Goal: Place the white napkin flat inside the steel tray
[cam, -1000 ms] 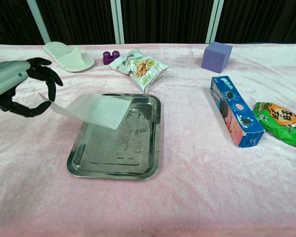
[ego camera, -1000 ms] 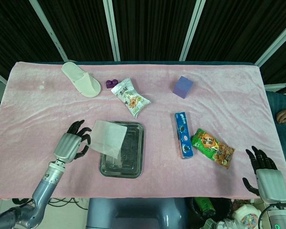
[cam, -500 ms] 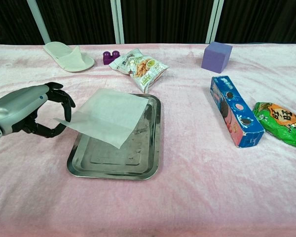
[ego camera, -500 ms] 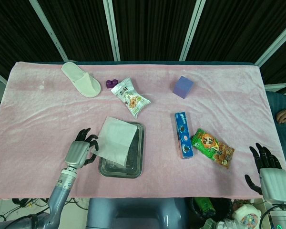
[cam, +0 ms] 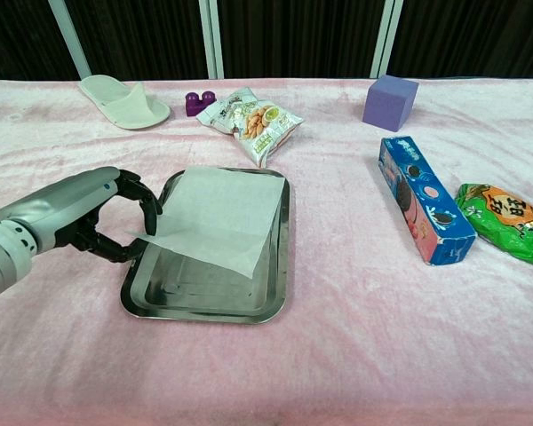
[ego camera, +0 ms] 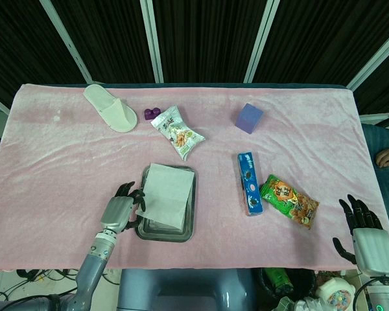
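Left hand [cam: 89, 217] pinches the white napkin [cam: 218, 217] by its near-left edge — we see it spread rightward over the steel tray [cam: 275, 306], raised, not flat.

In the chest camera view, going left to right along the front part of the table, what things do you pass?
left hand → white napkin, which the hand pinches over the steel tray → blue biscuit box → green snack bag
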`<action>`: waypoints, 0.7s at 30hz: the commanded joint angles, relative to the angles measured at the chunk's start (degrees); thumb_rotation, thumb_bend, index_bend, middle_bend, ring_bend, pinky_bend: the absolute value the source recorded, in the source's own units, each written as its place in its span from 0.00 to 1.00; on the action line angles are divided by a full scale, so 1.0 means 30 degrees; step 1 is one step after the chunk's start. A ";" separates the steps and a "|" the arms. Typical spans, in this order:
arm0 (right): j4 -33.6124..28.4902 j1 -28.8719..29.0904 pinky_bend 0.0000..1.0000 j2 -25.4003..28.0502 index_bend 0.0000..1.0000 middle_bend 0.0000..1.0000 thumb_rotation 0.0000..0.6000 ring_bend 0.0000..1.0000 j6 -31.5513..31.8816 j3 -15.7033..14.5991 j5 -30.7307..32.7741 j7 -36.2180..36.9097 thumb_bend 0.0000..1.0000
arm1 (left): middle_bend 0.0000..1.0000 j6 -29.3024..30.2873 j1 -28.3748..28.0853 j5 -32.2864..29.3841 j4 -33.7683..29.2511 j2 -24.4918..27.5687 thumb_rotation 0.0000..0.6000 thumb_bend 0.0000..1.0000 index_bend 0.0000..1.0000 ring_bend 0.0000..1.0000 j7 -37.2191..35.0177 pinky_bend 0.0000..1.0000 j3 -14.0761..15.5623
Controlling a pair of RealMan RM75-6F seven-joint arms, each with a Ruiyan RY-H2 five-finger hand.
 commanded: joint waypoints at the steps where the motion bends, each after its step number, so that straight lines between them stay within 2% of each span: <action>1: -0.0019 0.0033 0.16 0.0002 0.00 0.00 1.00 0.05 -0.0092 -0.0002 0.0050 -0.0031 0.24 | 0.28 -0.0152 -0.0344 -0.2044 -0.1038 -0.0201 1.00 0.47 0.61 0.00 0.1520 0.02 -0.0524; 9: -0.0072 0.0009 0.16 0.0047 0.00 0.00 1.00 0.05 -0.0093 0.0001 0.0112 -0.0069 0.24 | 0.27 -0.0101 -0.0939 -0.5205 -0.2314 -0.0566 1.00 0.46 0.61 0.00 0.2811 0.01 -0.1267; 14: -0.0079 0.0032 0.16 0.0038 0.00 0.00 1.00 0.05 -0.0138 -0.0003 0.0105 -0.0093 0.24 | 0.27 0.0817 -0.1016 -0.5397 -0.2482 -0.1067 1.00 0.46 0.60 0.00 0.2737 0.01 -0.1450; 21: -0.0098 0.0032 0.16 0.0044 0.00 0.00 1.00 0.05 -0.0163 0.0008 0.0159 -0.0117 0.24 | 0.26 0.0925 -0.1160 -0.5664 -0.2461 -0.1149 1.00 0.45 0.60 0.00 0.2630 0.01 -0.1383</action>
